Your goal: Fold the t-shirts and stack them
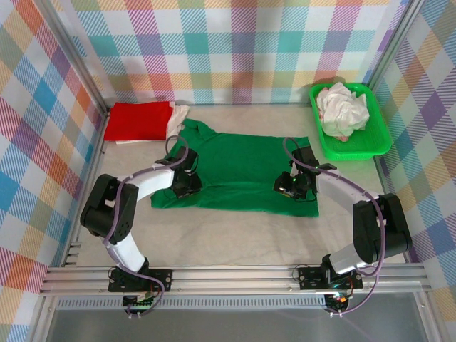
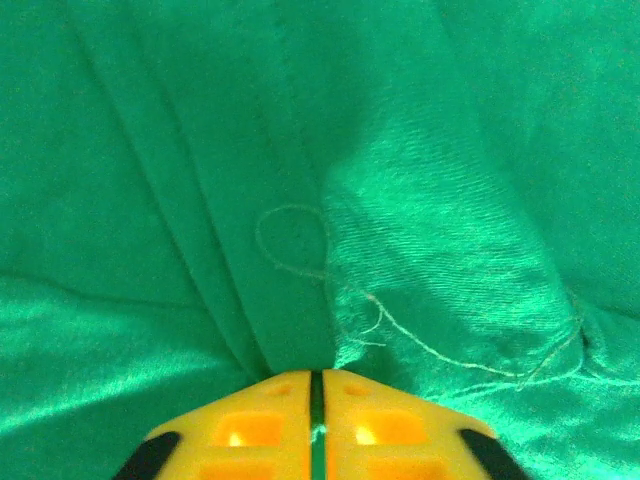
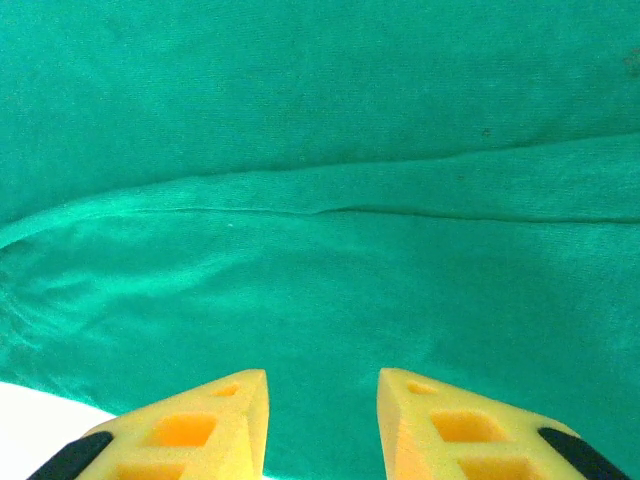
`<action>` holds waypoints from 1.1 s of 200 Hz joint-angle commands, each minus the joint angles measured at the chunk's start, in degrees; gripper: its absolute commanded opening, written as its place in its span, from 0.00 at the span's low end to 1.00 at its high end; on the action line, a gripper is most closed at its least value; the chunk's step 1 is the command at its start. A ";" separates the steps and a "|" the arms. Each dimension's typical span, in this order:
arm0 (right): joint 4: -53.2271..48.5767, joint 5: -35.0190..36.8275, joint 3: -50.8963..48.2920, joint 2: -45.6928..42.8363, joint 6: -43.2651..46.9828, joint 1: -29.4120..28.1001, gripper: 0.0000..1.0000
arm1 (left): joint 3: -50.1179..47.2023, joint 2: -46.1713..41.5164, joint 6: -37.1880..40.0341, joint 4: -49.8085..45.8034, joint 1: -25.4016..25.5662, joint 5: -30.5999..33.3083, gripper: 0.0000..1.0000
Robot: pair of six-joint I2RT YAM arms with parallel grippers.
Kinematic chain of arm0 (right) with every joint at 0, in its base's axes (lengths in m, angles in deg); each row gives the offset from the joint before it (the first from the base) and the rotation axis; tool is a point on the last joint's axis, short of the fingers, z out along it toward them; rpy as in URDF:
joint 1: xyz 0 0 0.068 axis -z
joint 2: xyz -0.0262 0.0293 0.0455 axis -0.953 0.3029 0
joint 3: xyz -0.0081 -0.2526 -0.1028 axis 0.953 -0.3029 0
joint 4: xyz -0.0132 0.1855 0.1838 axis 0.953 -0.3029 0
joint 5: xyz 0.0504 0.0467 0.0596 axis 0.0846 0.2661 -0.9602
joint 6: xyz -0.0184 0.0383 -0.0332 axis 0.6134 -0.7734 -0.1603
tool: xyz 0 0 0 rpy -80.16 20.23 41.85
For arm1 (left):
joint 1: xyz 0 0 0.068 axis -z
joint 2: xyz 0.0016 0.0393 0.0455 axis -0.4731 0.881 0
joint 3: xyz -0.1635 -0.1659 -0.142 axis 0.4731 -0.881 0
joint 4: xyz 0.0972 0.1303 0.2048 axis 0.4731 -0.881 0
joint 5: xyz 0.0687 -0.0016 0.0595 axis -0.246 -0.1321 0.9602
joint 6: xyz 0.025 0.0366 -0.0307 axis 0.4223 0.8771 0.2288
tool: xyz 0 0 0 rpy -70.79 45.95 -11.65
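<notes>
Left claw (image 2: pixel 316 380) pinches a fold of the green shirt (image 1: pixel 242 160); right claw (image 3: pixel 322 390), narrowly parted over its other end, should grip before both lift evenly.

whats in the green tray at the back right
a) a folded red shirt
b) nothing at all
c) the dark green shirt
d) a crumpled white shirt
D: the green tray holds a crumpled white shirt, while the red shirt lies folded at the back left and the dark green shirt is spread on the table between the arms.
</notes>
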 commanded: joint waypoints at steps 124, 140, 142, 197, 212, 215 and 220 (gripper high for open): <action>0.60 -0.60 0.00 -0.53 -0.39 -0.18 0.36 | 32.89 18.90 15.36 -14.59 3.59 9.51 0.00; 0.68 -0.67 -0.06 -0.51 -0.62 -0.15 0.36 | 38.65 22.14 17.65 -17.61 5.43 12.54 0.00; 0.66 -0.61 -0.06 -0.46 -0.62 -0.20 0.36 | 39.37 22.49 17.96 -17.96 5.64 12.89 0.00; 0.01 -0.87 1.06 -0.16 -0.32 -0.21 0.37 | 41.05 18.16 20.84 -18.17 9.79 24.94 0.38; -0.04 -1.01 1.48 -0.24 0.18 -0.14 0.37 | 34.14 11.57 20.51 -13.10 9.46 24.98 0.41; -0.03 -1.10 1.49 -0.20 0.32 -0.15 0.37 | 32.91 10.11 20.34 -12.26 9.29 24.77 0.41; 0.09 -1.12 1.61 -0.24 0.66 -0.20 0.37 | 30.55 7.90 19.77 -10.93 8.98 24.42 0.41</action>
